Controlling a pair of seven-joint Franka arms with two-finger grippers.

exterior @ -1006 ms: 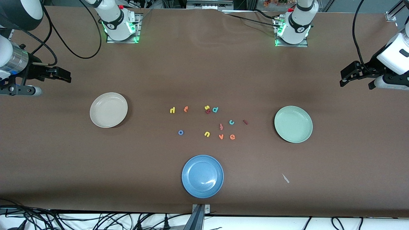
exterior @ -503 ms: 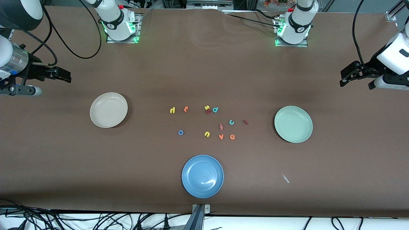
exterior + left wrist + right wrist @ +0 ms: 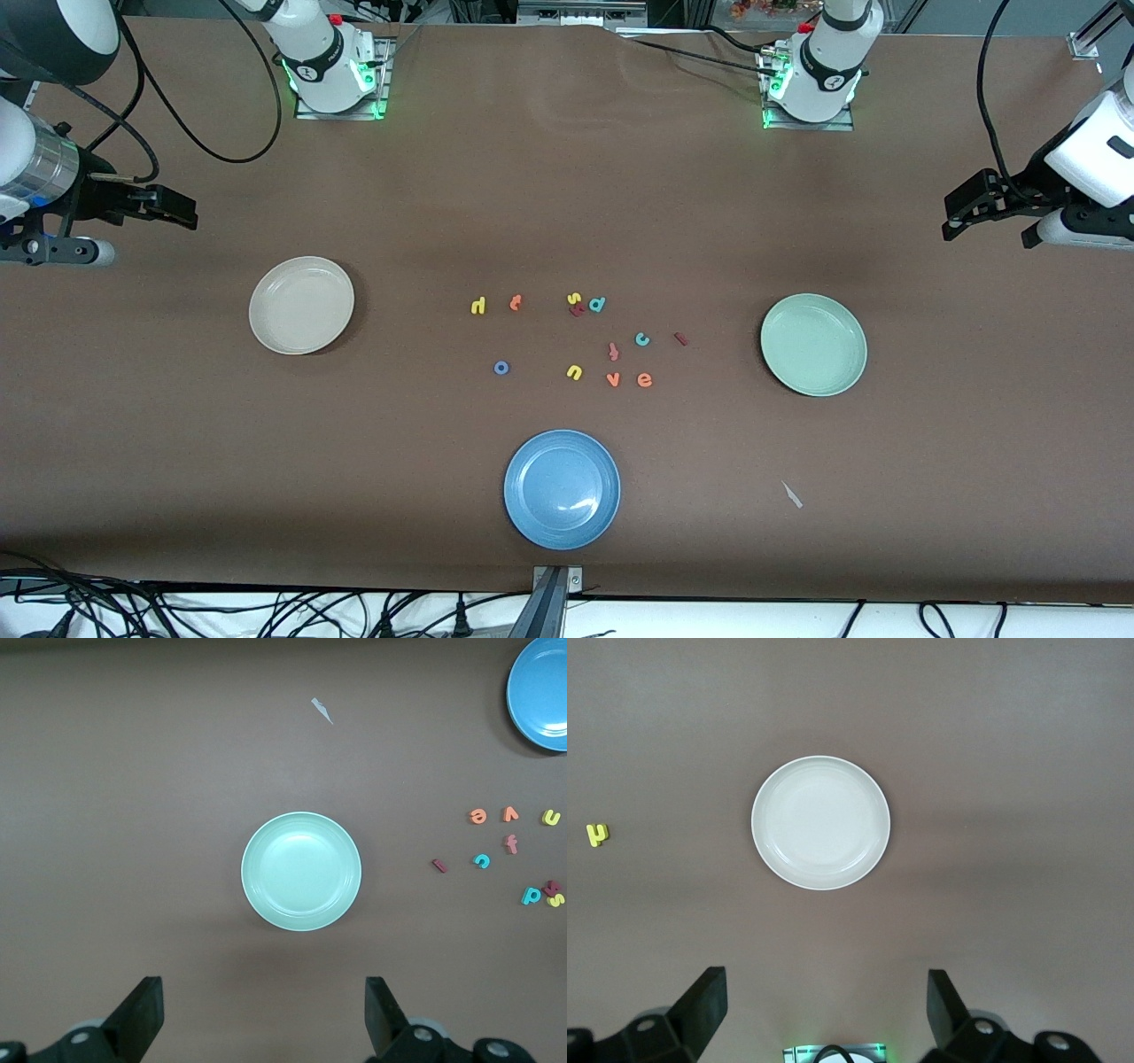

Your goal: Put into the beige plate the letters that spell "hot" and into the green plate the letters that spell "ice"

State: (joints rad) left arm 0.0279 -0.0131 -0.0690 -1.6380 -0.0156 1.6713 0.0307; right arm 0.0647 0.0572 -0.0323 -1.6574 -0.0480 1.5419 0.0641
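- Nearest the front camera we see the blue plate (image 3: 562, 489), and toward the left arm's end a small pale scrap (image 3: 792, 495) on the brown table (image 3: 567, 195).
- Farther back we find the letters: the orange "e" (image 3: 645, 380), the orange "v" (image 3: 613, 380), the yellow "n" (image 3: 574, 372) and the blue "o" (image 3: 501, 368) lie in a loose row.
- A little farther we see the thin pinkish-red "t" (image 3: 613, 352), the teal "c" (image 3: 642, 339) and the dark red "i" (image 3: 680, 338).
- Farther again we note the yellow "h" (image 3: 478, 306), a small orange letter, and the yellow "s" (image 3: 574, 299) touching a dark red piece (image 3: 578, 310), with the teal "d" (image 3: 597, 304) just beside them.
- We see the beige plate (image 3: 301, 305) toward the right arm's end and the green plate (image 3: 813, 344) toward the left arm's end, both without letters.
- We see the right gripper (image 3: 824, 997) waiting above the beige plate, fingers spread wide, holding nothing.
- We see the left gripper (image 3: 264, 1014) waiting above the green plate, fingers spread wide too, with nothing between them.
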